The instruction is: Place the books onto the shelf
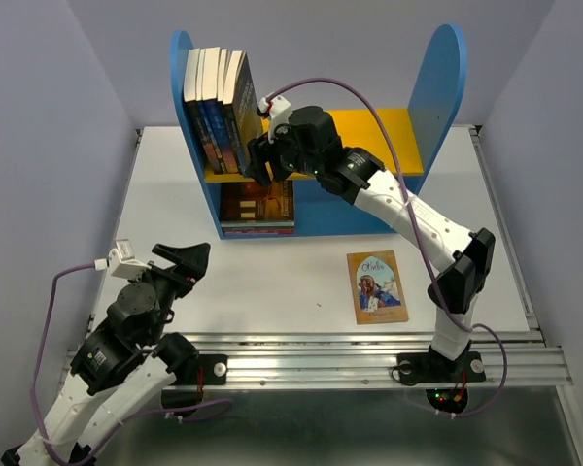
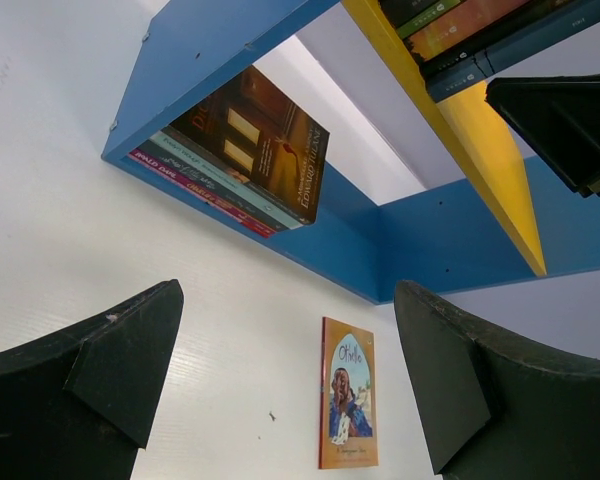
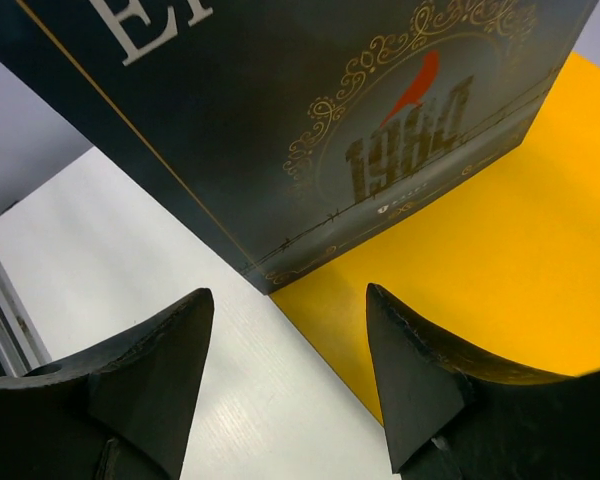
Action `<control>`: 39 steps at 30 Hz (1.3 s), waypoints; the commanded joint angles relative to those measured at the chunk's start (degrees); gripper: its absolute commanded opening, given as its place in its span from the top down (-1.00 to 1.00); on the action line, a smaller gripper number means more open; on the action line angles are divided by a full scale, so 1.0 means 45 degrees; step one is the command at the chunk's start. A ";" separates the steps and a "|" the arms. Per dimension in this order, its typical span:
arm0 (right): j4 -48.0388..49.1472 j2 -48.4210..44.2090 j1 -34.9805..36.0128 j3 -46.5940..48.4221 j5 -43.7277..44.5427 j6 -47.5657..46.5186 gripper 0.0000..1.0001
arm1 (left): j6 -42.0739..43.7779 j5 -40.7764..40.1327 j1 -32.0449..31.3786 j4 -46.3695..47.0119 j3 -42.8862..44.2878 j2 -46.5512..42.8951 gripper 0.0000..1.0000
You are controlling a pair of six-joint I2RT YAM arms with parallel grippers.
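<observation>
The shelf (image 1: 447, 78) stands at the back of the table, with several books (image 1: 214, 107) upright at the left end of its yellow board (image 1: 379, 126). More books (image 1: 257, 206) lie stacked in the blue lower compartment. A tan book with a figure (image 1: 377, 286) lies flat on the table. My right gripper (image 1: 262, 160) sits at the right side of the upright books, open. In the right wrist view its jaws (image 3: 288, 295) hold nothing, just short of a dark book (image 3: 310, 120) on the yellow board (image 3: 500, 250). My left gripper (image 1: 180, 260) is open over the near left table.
The white table (image 1: 272, 282) has a metal rail along its near edge (image 1: 369, 349). Purple-grey walls close in on both sides. In the left wrist view, the tan book (image 2: 348, 395) lies ahead between my open fingers (image 2: 130, 350), and the stacked books (image 2: 250, 150) show beyond.
</observation>
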 commanded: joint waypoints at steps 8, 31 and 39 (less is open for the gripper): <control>0.0001 0.0523 0.0111 0.0987 0.0288 -0.0175 -0.28 | 0.0157 -0.0072 -0.0074 0.0398 -0.0162 -0.0141 -0.97; 0.0157 0.1168 0.0111 0.1710 0.1207 -0.0370 0.04 | 0.0156 -0.0033 -0.0074 0.0476 -0.0202 -0.0258 -0.97; 0.0137 0.1110 0.0111 0.1691 0.1149 -0.0390 0.06 | 0.0157 -0.0014 -0.0074 0.0476 -0.0221 -0.0258 -0.97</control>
